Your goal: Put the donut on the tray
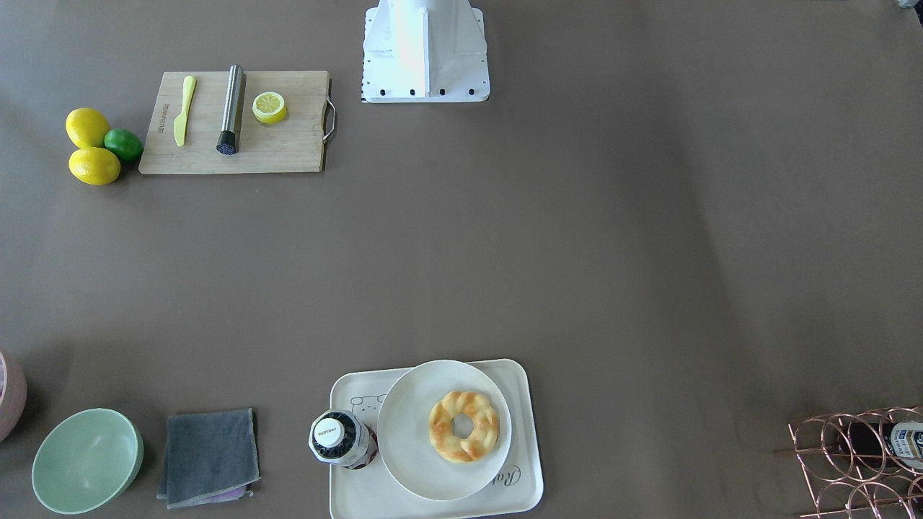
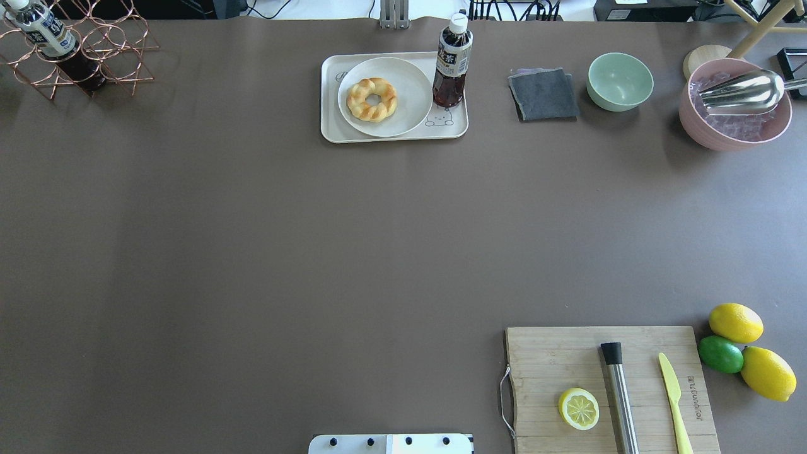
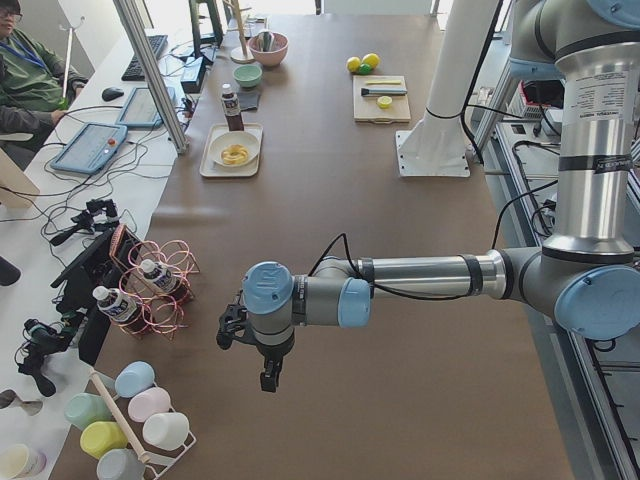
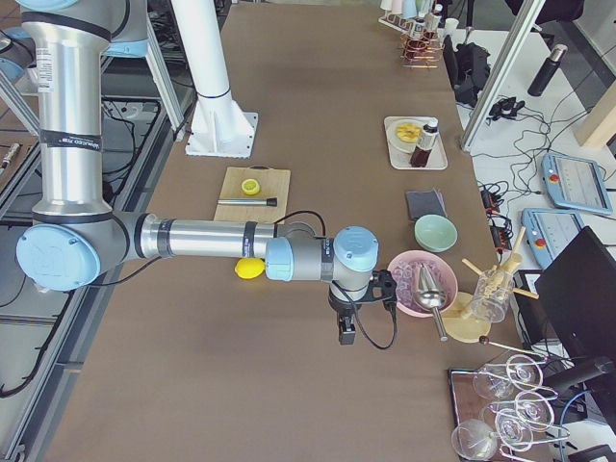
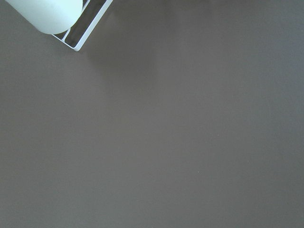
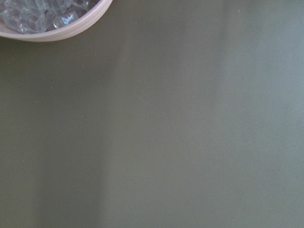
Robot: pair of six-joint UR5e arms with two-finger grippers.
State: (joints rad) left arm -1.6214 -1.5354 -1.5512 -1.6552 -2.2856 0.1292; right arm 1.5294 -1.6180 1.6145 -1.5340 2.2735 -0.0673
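Observation:
The donut [image 1: 464, 426], a golden twisted ring, lies on a round off-white plate [image 1: 411, 447] that sits on the cream-white tray [image 1: 353, 497]. It also shows in the overhead view [image 2: 372, 99] on the tray [image 2: 331, 129] at the far middle of the table. A dark drink bottle [image 1: 339, 438] stands on the tray beside the plate. My left gripper [image 3: 268, 380] shows only in the exterior left view, far from the tray. My right gripper [image 4: 346, 337] shows only in the exterior right view, near a pink bowl. I cannot tell whether either is open or shut.
A wooden cutting board [image 2: 611, 384] holds a lemon slice [image 2: 579, 408], a metal muddler [image 2: 621, 394] and a yellow knife [image 2: 673, 397]. Lemons and a lime [image 2: 720, 354] lie beside it. A grey cloth [image 2: 543, 94], green bowl [image 2: 620, 81], pink ice bowl [image 2: 734, 123] and wire rack [image 2: 82, 57] stand along the far edge.

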